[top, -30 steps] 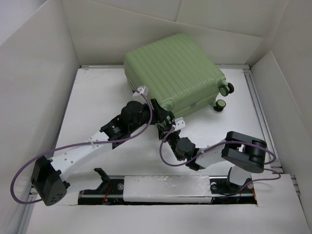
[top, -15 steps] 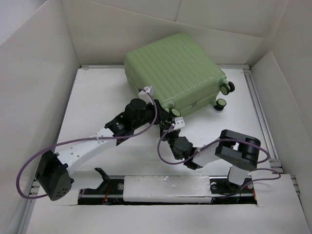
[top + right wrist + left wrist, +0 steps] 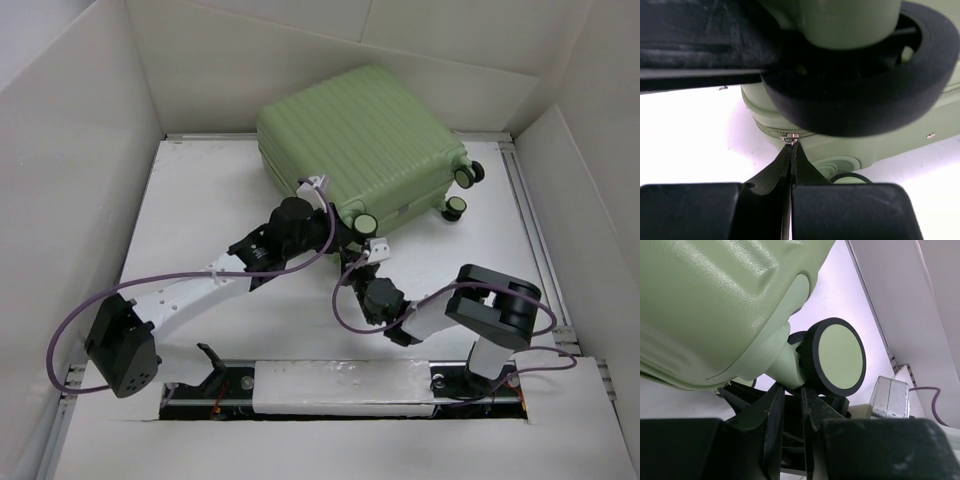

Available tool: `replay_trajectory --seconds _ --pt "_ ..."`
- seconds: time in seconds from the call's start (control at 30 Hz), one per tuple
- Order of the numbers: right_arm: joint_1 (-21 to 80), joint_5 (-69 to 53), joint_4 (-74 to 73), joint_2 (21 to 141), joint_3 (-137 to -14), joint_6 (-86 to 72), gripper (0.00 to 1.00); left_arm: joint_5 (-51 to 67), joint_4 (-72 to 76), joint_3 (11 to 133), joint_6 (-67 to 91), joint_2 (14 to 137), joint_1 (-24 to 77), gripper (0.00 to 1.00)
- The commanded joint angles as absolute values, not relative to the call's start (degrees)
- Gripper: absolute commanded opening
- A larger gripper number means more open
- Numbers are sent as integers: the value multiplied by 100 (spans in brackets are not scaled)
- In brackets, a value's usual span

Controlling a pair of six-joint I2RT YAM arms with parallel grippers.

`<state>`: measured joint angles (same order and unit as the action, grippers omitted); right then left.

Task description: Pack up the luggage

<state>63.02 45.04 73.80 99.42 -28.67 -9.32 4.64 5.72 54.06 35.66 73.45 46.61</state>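
The pale green luggage (image 3: 360,140) lies shut and flat at the back of the table. My left gripper (image 3: 345,230) is at its near corner. In the left wrist view its fingers (image 3: 776,410) stand close together, closed round the green stem of a black-and-green caster wheel (image 3: 840,357) under the shell (image 3: 700,305). My right gripper (image 3: 352,258) is just below it. In the right wrist view it (image 3: 791,147) is shut on the small metal zipper pull (image 3: 791,138) on the luggage's seam (image 3: 880,135), with the caster wheel (image 3: 865,100) right above.
Two more caster wheels (image 3: 462,190) stick out on the luggage's right side. White walls (image 3: 70,150) box in the table on the left, back and right. A metal rail (image 3: 535,240) runs along the right edge. Purple cables loop from both arms.
The luggage has shifted a little to the right and back. Both grippers have moved slightly to the right with it, and the left arm has stretched further out.
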Motion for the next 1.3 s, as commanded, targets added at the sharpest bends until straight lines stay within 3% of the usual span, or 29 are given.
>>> replay_trajectory --seconds 0.0,0.27,0.43,0.73,1.0,1.27 --pt "6398 4184 8514 9633 -2471 -1151 0 1098 1151 5756 3699 7663 4869 0" --pt "7241 4684 8464 9781 -2276 -1257 0 1386 1204 6486 3893 8322 5457 0" --pt "7927 5430 7903 9984 -2977 -1195 0 1828 1152 7108 4087 8736 5685 0" --pt "8498 5721 7744 10353 -3805 -871 0 1917 967 7734 4342 8903 6073 0" --pt "9517 7197 8613 10292 -3279 -809 0 1521 844 7787 4290 8956 6073 0" --pt "9089 6970 8323 10539 -3674 -747 0 1583 730 8059 4369 9159 6214 0"
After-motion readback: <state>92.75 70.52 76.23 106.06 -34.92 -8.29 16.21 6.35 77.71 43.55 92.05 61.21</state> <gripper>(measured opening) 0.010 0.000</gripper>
